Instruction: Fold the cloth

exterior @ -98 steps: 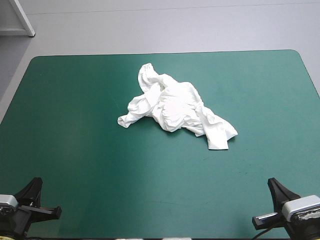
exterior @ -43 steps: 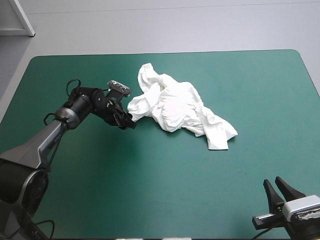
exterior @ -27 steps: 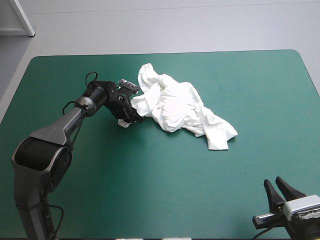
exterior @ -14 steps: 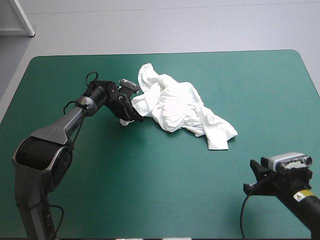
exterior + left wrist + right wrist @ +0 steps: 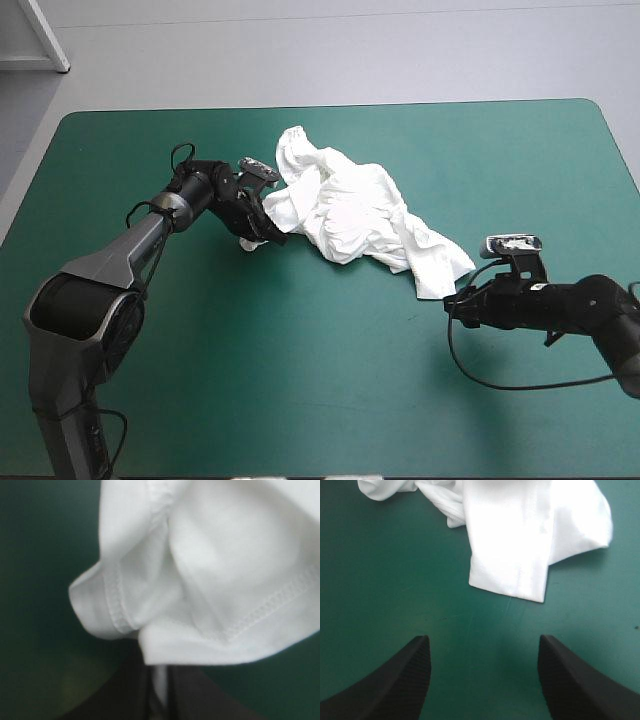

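From above, the T-shirt [image 5: 350, 215] lies as a crumpled white heap on the counter [image 5: 300, 390], around its middle and a little toward the far side. Its long axis runs on a slant, from a bunched end pointing far-left to a flatter, squared end pointing near-right. The left gripper [image 5: 265, 232] sits at the heap's left edge, touching the cloth; its fingers are hard to make out here against the dark wrist. The right gripper [image 5: 457, 300] is low over the teal-green cover, just beside the near-right end and pointing left toward it.

In the left wrist view, the left gripper [image 5: 159, 682] is all but closed, with a thin strip of the T-shirt [image 5: 225, 555] pinched between its black fingers. Hemmed folds with visible stitching bulge ahead of it.

In the right wrist view, the right gripper [image 5: 482, 640] stands wide apart and holds nothing, with bare cover between its fingers. The squared end of the T-shirt [image 5: 515, 545] lies ahead of it, apart from both fingers.

Compared with the earlier pictures, the right arm has come from the near right corner out to the shirt's near-right end. The left gripper has stayed at the left edge, and the heap has kept its shape and direction.
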Robot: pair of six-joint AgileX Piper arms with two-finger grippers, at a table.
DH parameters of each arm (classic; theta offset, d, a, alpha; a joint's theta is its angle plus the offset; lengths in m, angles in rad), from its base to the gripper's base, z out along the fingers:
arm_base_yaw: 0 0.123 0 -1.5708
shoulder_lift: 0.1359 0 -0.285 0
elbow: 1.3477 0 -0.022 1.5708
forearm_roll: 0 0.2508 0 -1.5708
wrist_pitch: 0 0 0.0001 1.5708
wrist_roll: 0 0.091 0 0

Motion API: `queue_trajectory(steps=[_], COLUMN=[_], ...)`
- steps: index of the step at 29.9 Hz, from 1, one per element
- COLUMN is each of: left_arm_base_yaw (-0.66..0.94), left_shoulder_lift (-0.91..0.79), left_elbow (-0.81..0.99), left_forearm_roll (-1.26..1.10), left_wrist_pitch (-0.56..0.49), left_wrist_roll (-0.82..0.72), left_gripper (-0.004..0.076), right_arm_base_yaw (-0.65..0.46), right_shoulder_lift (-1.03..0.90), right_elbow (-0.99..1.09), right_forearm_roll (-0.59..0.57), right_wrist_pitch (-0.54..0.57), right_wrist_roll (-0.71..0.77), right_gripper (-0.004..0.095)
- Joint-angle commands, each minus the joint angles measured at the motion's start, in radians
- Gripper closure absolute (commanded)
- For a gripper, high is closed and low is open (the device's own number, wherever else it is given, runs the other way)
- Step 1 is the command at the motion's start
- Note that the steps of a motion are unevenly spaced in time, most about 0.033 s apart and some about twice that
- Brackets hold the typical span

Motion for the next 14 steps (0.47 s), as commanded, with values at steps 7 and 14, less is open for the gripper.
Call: queue_trajectory(steps=[7,14], left_arm_base_yaw=[-0.005,-0.005], left_shoulder_lift=[-0.039,-0.037], left_elbow=[-0.016,-0.016], left_forearm_roll=[-0.036,-0.036], left_wrist_pitch=[0.02,0.021], left_wrist_roll=[0.003,0.008], left_gripper=[0.0705,0.0705], right_arm_base_yaw=[0.123,0.123], right_shoulder_lift=[0.163,0.239], right_elbow=[-0.094,-0.103], right_forearm_roll=[-0.147,-0.172], right_wrist_pitch=[-0.163,-0.21], right_wrist_roll=[0.097,0.092], right_gripper=[0.0331,0.0331])
